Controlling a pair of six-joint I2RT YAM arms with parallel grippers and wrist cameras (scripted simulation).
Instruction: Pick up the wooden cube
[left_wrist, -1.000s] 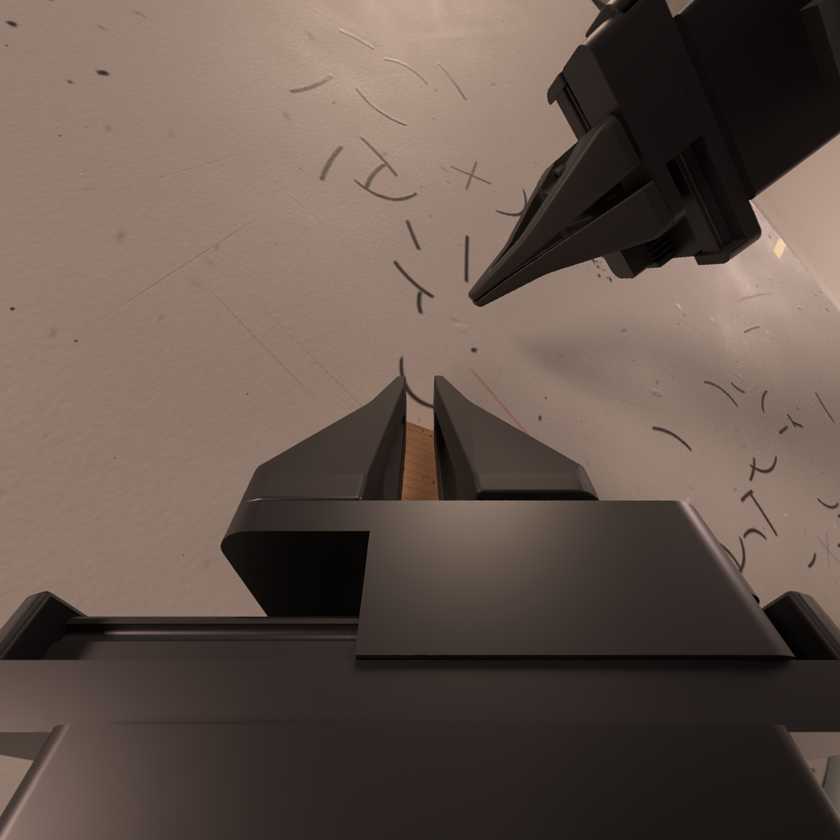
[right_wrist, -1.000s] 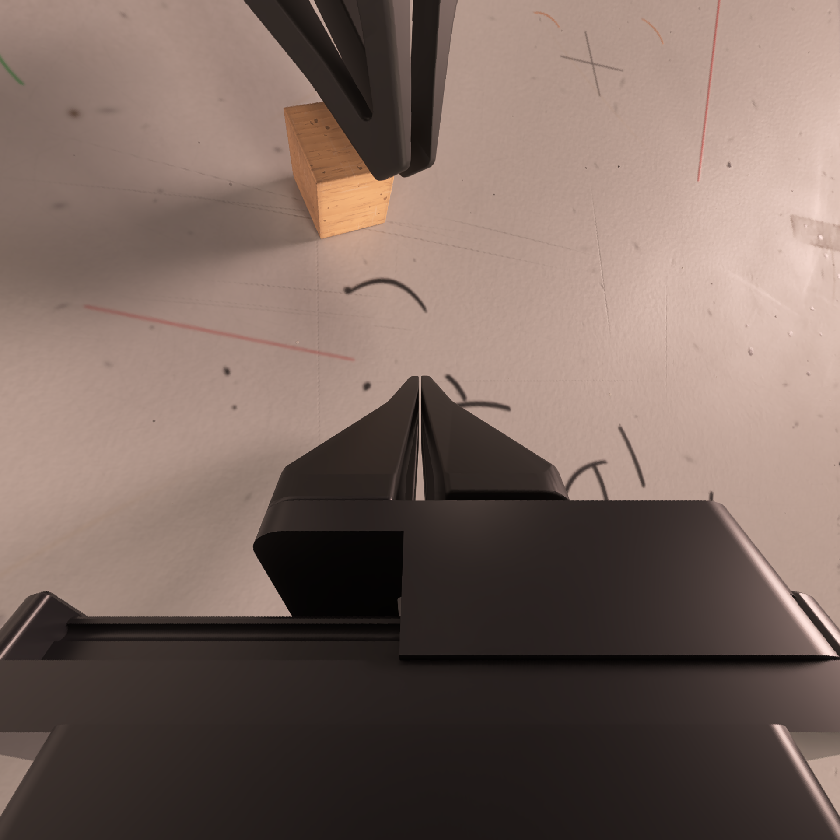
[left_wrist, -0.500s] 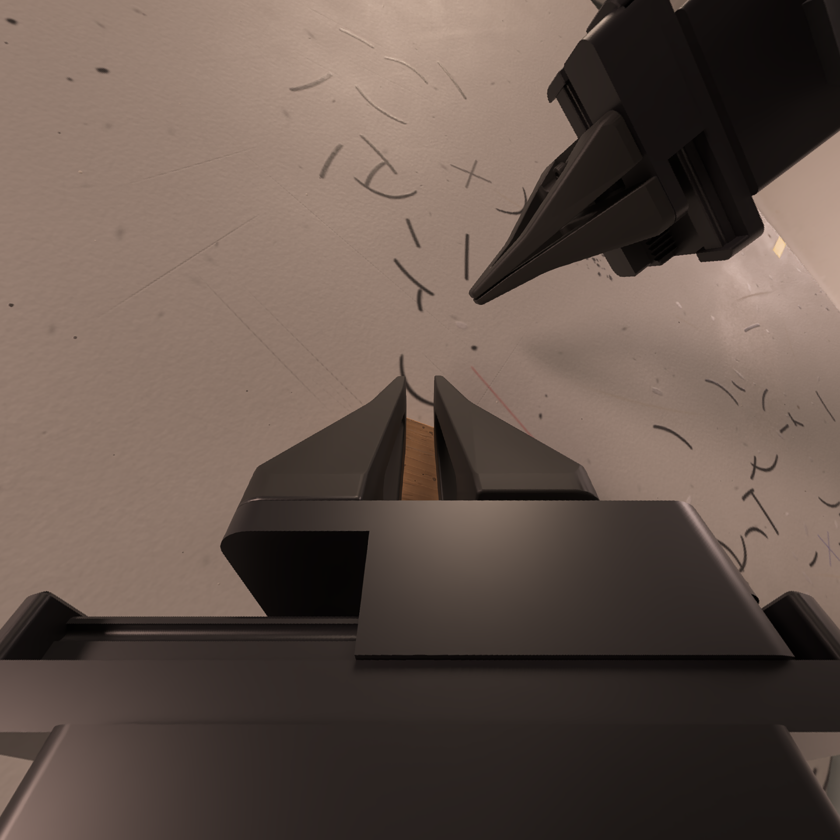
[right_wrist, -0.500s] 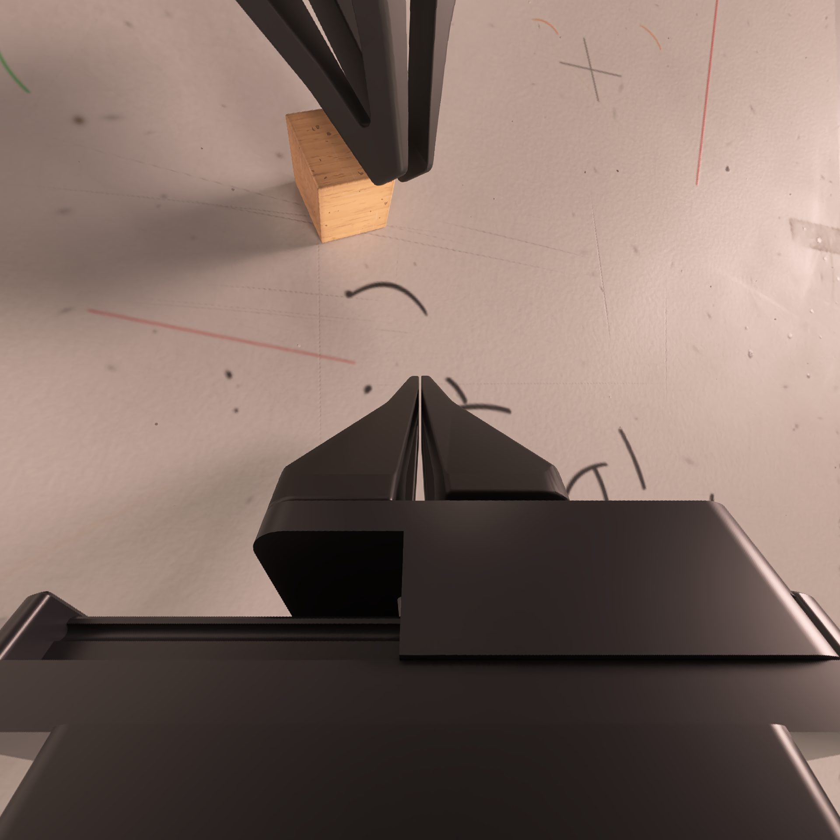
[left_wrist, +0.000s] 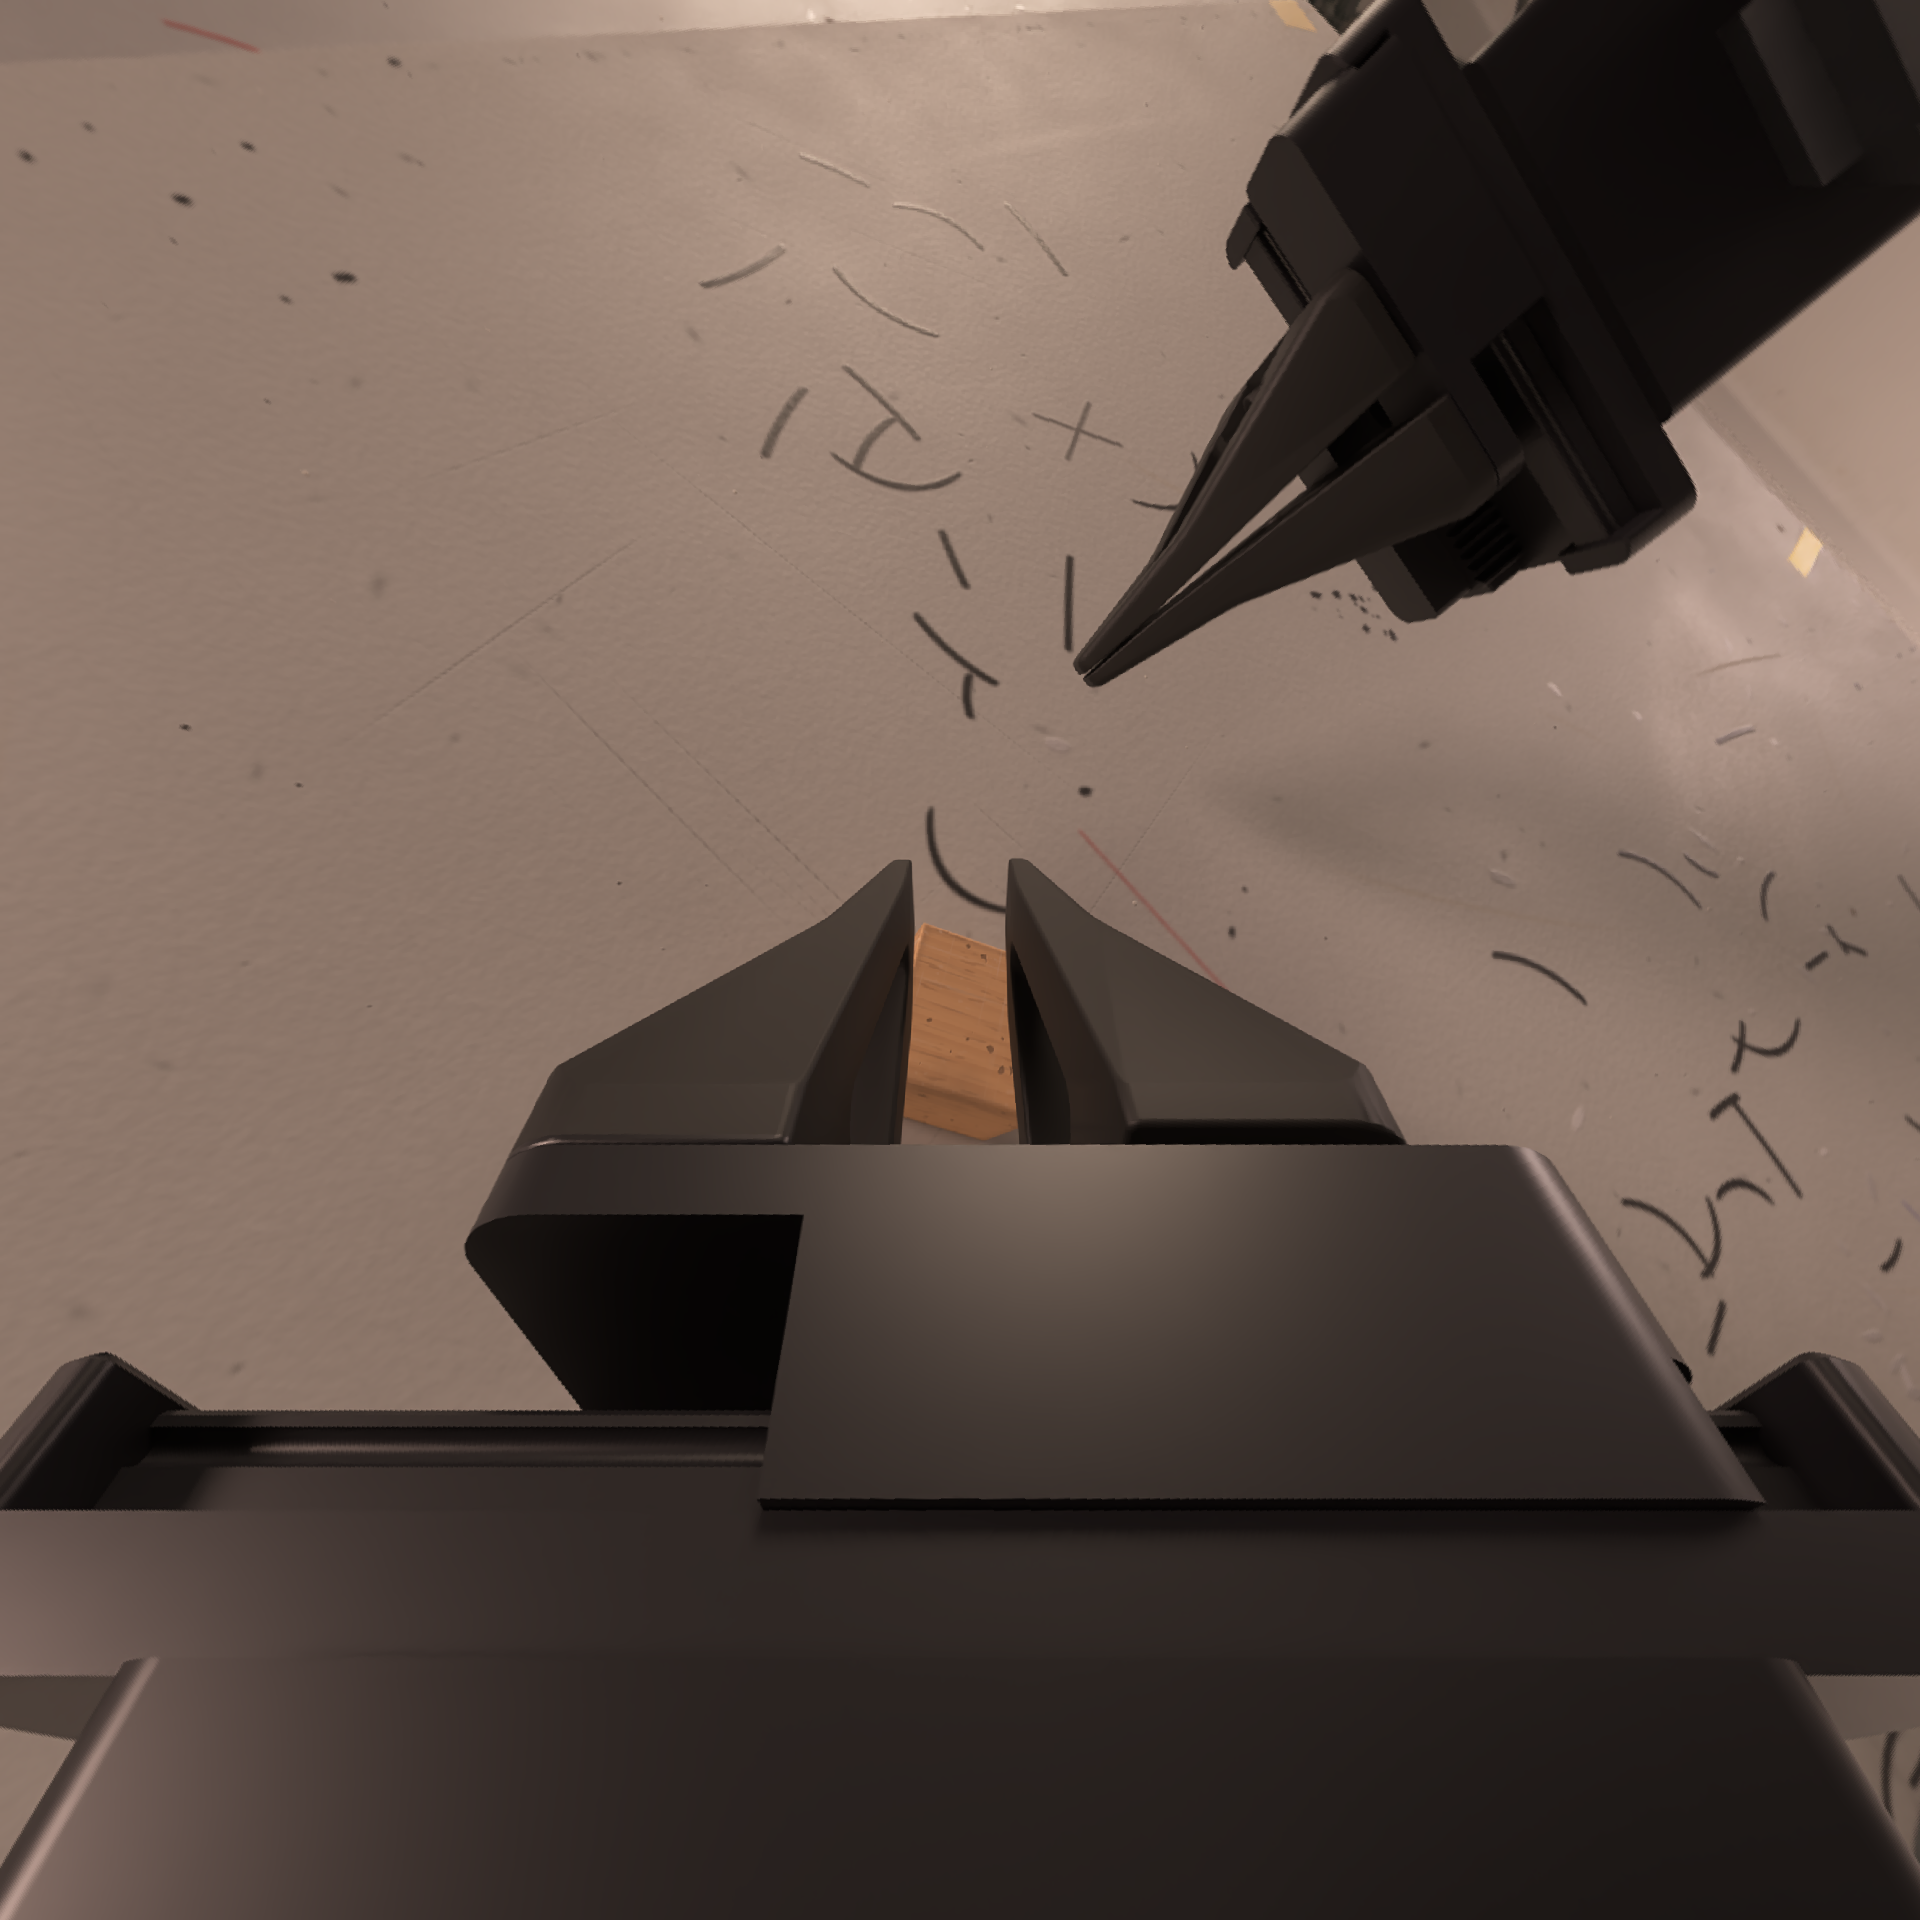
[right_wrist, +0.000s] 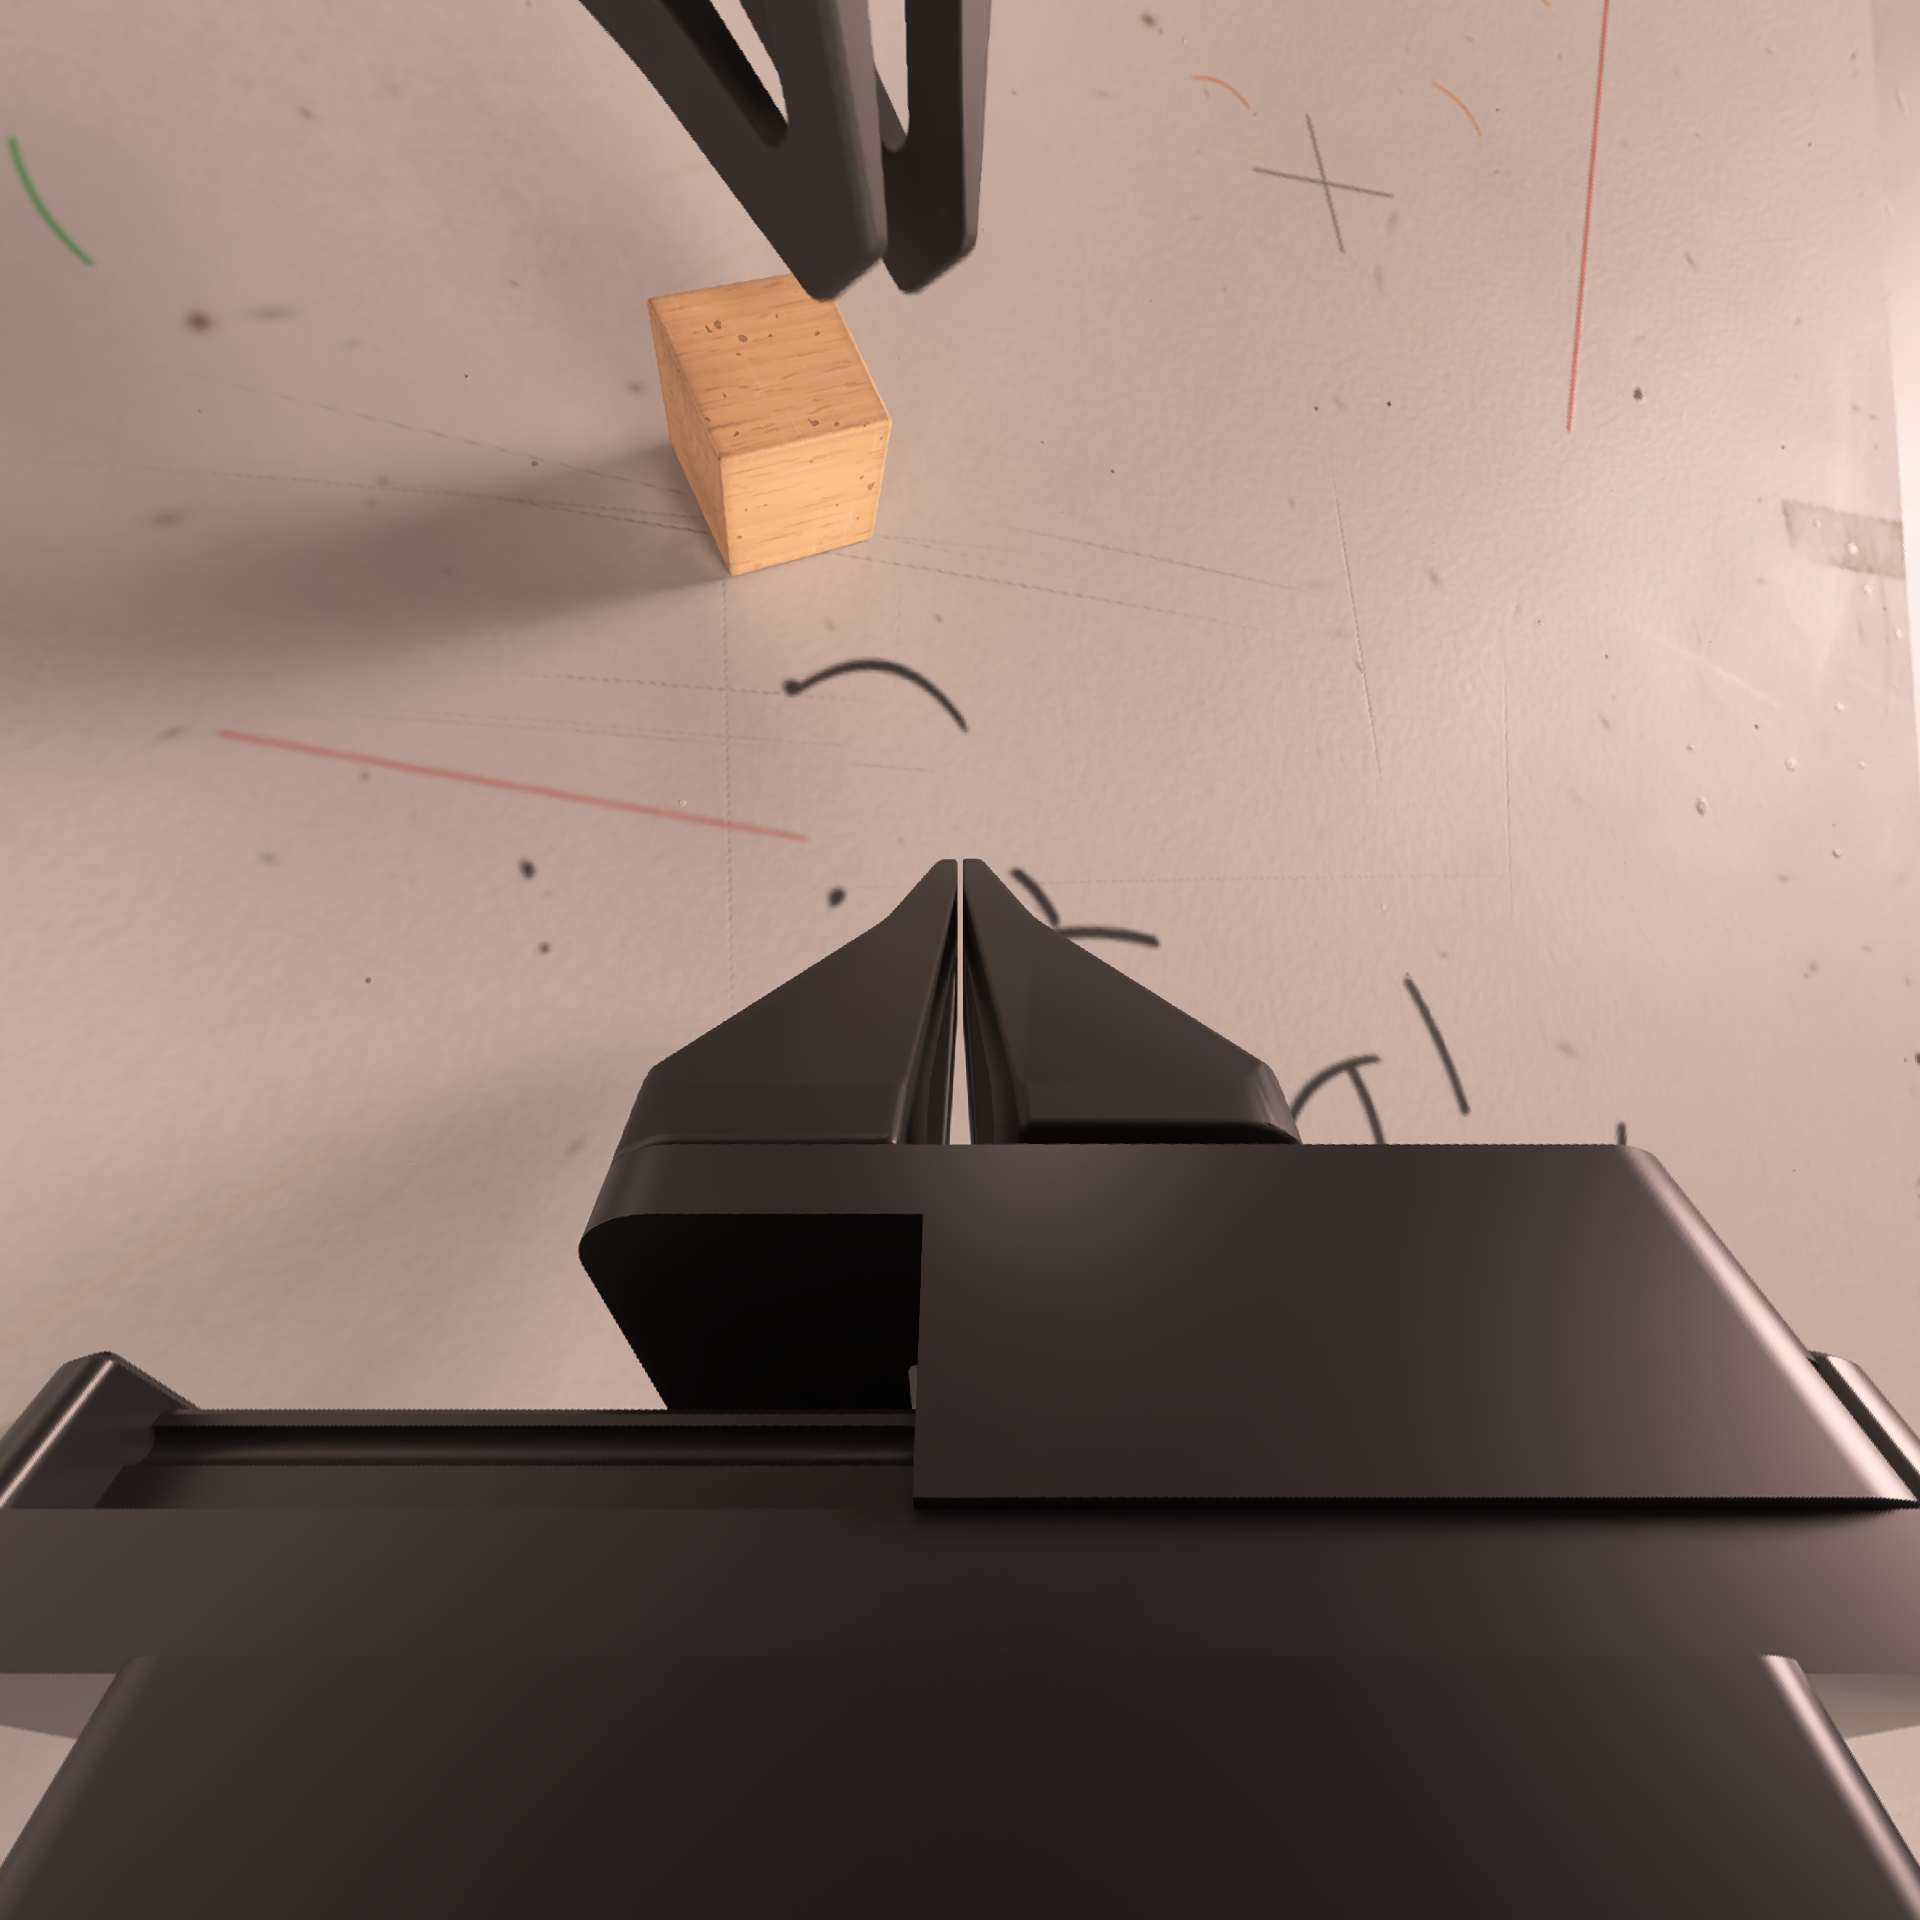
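Note:
The wooden cube (right_wrist: 774, 416) stands on the pale table, free of both grippers. My left gripper (left_wrist: 960, 868) hangs just above it, its jaws a narrow gap apart and empty. In the left wrist view the cube (left_wrist: 956, 1029) shows through that gap, lower down. In the right wrist view the left gripper (right_wrist: 873, 286) has its fingertips just over the cube's far top edge. My right gripper (right_wrist: 958, 862) is shut and empty above the table, nearer than the cube. It also shows in the left wrist view (left_wrist: 1086, 670) at upper right.
The table (right_wrist: 1351, 675) bears scattered pen marks, red lines and dots. A small piece of tape (left_wrist: 1806, 549) lies near the table's right edge. The right arm's black body (left_wrist: 1558, 260) fills the upper right of the left wrist view.
My left gripper has risen off the cube and its jaws have parted slightly. The cube stays on the table. The right gripper has moved a little.

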